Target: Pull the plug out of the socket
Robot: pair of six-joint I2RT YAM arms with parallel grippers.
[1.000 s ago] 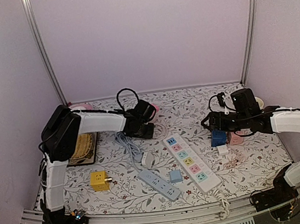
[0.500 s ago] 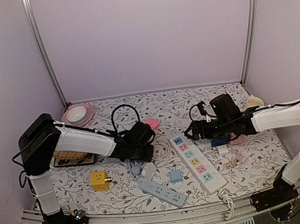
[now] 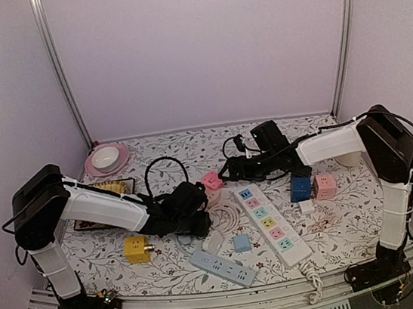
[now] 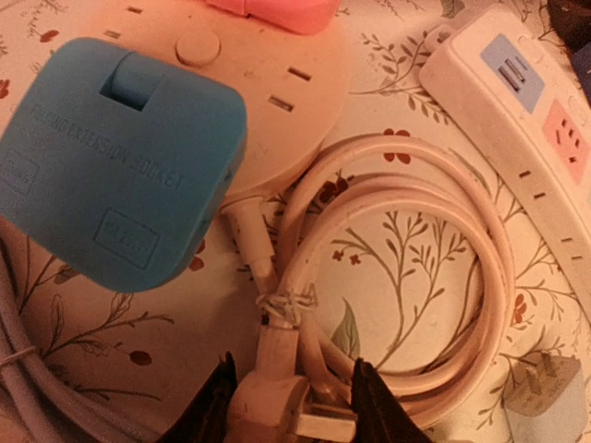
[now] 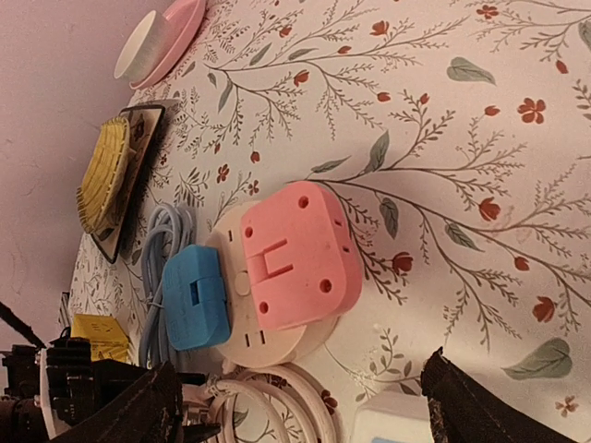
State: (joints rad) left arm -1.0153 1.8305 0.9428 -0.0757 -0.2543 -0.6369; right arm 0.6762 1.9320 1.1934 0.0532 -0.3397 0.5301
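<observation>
A round cream socket (image 5: 268, 328) lies on the table with a pink plug (image 5: 297, 254) and a blue plug (image 5: 196, 297) pushed into it. The pink plug also shows in the top view (image 3: 211, 180). The blue plug (image 4: 120, 157) and the socket (image 4: 277, 83) fill the left wrist view. My left gripper (image 4: 288, 411) is shut on the white plug (image 4: 272, 401) at the end of the socket's coiled cord (image 4: 416, 277). It sits just in front of the socket in the top view (image 3: 193, 216). My right gripper (image 5: 300, 415) is open and empty, close to the right of the pink plug (image 3: 231, 170).
A long white power strip (image 3: 267, 223) lies right of the socket, and a grey-blue strip (image 3: 221, 267) lies near the front edge. A yellow cube (image 3: 135, 249), a small blue adapter (image 3: 241, 243), a blue cube (image 3: 300, 188) and a pink cube (image 3: 325, 184) stand around. A pink plate (image 3: 106, 158) is at back left.
My left gripper has moved toward the near edge and the socket with its plugs has come along. My right arm has swung left across the table to the pink plug.
</observation>
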